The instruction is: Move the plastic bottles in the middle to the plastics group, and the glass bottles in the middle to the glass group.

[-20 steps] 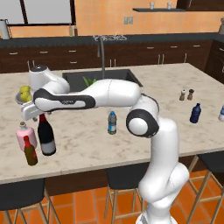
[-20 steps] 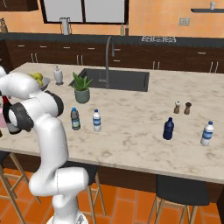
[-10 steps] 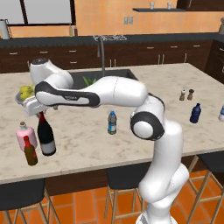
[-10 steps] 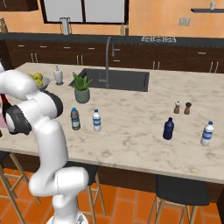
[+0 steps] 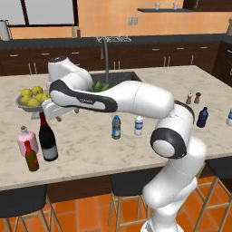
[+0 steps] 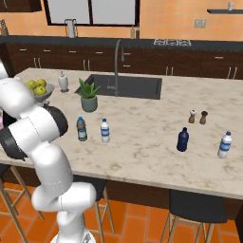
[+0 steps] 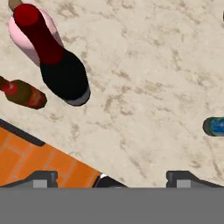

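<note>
Claw (image 5: pixel 50 110) spread wide, empty, hanging just above the wine bottle (image 5: pixel 46 139). That bottle stands upright at far left beside the pink bottle (image 5: pixel 26 141) and brown bottle (image 5: pixel 31 157). Risk: a sideways swing clips the neck, toppling the cluster.

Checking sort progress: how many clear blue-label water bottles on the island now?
3. Two mid-counter by the plant: water bottle and its neighbour; a third at the right end beside the dark blue bottle. None seems hidden.
</note>
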Motion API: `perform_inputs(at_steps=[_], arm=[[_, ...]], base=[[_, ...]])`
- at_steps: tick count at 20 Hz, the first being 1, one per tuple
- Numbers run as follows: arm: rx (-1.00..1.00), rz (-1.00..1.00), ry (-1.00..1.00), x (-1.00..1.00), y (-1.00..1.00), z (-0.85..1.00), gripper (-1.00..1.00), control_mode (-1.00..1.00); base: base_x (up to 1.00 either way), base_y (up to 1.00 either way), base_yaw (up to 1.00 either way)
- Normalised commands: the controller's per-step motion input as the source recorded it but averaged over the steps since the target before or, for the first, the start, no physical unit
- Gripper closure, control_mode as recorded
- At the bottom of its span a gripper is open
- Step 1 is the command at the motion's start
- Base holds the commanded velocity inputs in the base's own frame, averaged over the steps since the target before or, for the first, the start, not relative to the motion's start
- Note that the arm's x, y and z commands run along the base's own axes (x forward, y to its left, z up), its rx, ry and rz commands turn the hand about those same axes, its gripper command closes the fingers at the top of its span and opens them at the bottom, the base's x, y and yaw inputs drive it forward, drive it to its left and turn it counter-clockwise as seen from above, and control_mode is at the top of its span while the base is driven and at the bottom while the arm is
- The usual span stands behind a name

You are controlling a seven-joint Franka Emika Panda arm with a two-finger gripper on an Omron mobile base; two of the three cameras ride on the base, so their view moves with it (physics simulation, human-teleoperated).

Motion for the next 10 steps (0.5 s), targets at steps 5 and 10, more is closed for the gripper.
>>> perform_inputs(at_steps=[5, 10], arm=[[0.00, -0.02, -0.06, -0.50, -1.00, -0.13, -1.00, -1.00], [0.00, -0.08, 0.01, -0.06, -0.99, -0.09, -1.00, -1.00]], base=[[0.00, 0.00, 0.00], [0.00, 0.00, 0.00]])
